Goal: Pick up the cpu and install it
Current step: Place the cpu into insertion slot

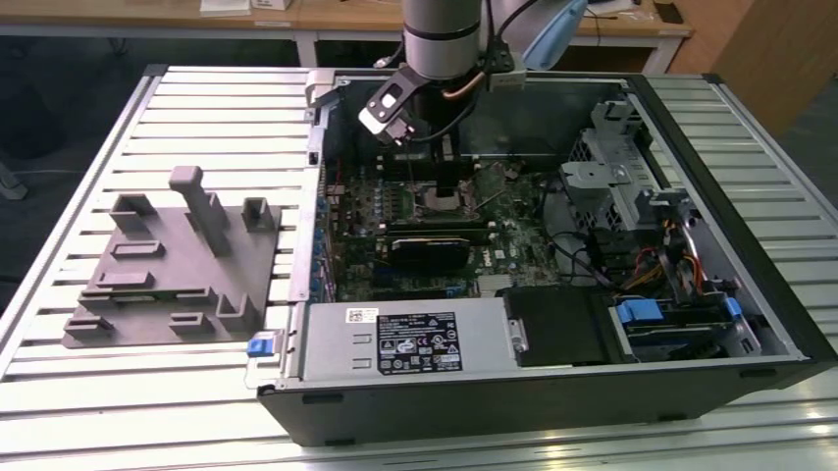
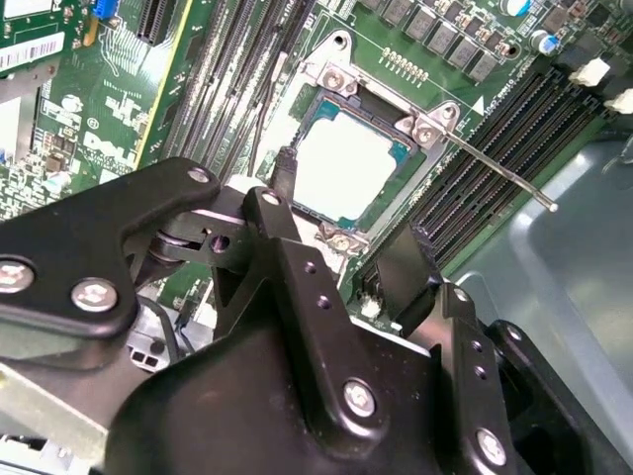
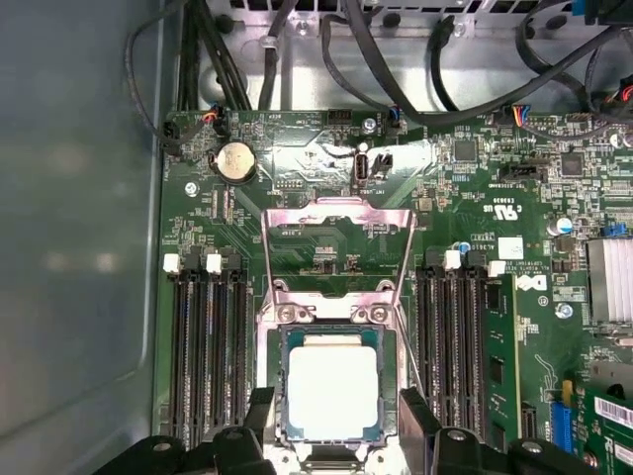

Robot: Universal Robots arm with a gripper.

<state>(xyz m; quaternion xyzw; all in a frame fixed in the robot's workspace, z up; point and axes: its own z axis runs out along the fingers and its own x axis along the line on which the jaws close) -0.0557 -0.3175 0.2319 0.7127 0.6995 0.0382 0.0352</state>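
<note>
The black fingers (image 2: 406, 265) stood nearest in the second wrist view. They were spread apart above the socket, where the cpu (image 2: 346, 163) lay flat, silvery top up. In the first wrist view, one finger sat on each side of the seated cpu (image 3: 331, 391), and the metal retention frame (image 3: 336, 211) stood open. In the exterior view, the arm (image 1: 439, 39) reached into the open computer case (image 1: 524, 392) on the slatted counter (image 1: 196, 412), beside a grey fixture block (image 1: 171, 265).

Slatted metal table (image 1: 196, 98), grey fixture block (image 1: 171, 265), open computer case (image 1: 524, 402)
</note>
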